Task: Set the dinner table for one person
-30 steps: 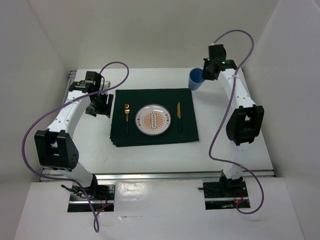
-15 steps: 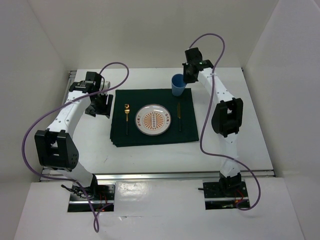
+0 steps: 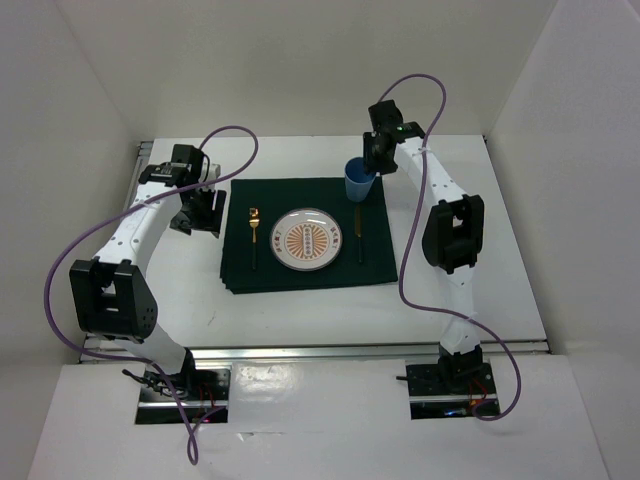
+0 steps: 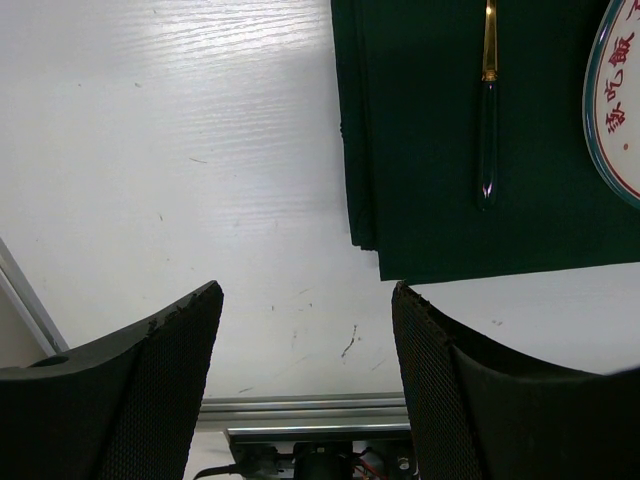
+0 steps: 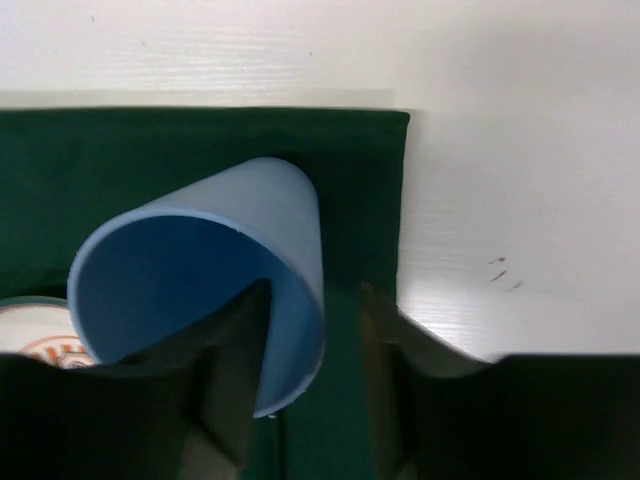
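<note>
Right gripper (image 5: 310, 345) is letting go of the blue cup's (image 5: 200, 260) rim, one finger inside and one outside. The cup stands on the green mat's (image 3: 300, 272) upper-right corner, above the knife (image 3: 358, 232). Usual glass spot, I'd guess. The mat sits mid dinner table (image 3: 480, 290). Left gripper (image 4: 305, 390) hovers with its fingers apart. The plate (image 4: 622, 100) has red Chinese characters, cropped, can't read them.

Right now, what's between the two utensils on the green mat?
The patterned plate, flat on the green mat, apart from both the left utensil and the right utensil. Top external view shows it.
</note>
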